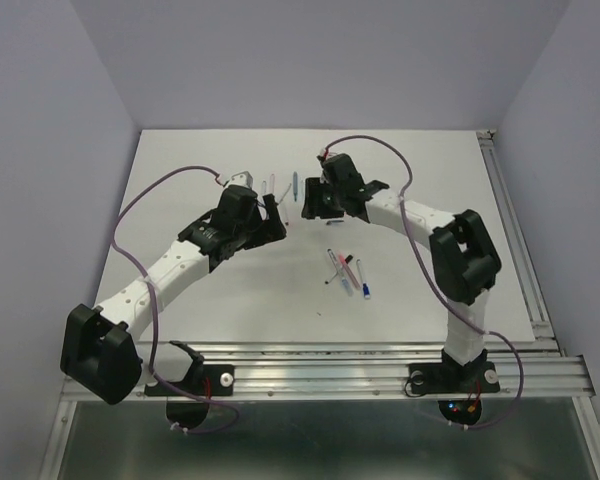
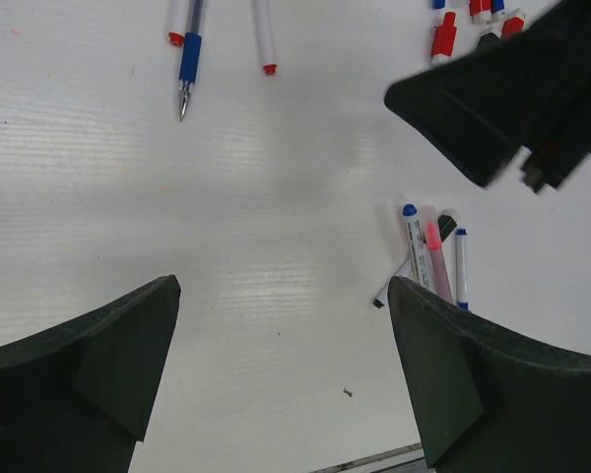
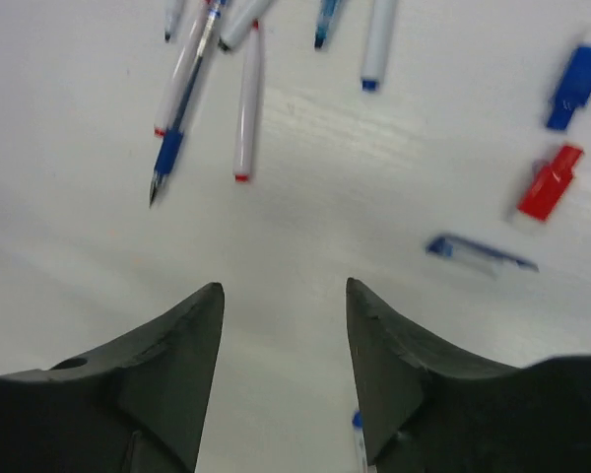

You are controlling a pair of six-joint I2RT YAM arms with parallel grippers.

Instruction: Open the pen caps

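Loose pen caps lie on the white table: a red cap and a blue cap in the right wrist view, and a few red caps at the top right of the left wrist view. Uncapped pens lie nearby: a blue-grip pen and a white barrel with a red tip. A small pile of pens lies mid-table; it also shows in the left wrist view. My left gripper is open and empty above bare table. My right gripper is open and empty, close beside the left one.
More pen barrels lie at the far side. A clear clip piece with a blue end lies right of the right gripper. The right gripper's body juts into the left wrist view. A metal rail borders the table's right edge.
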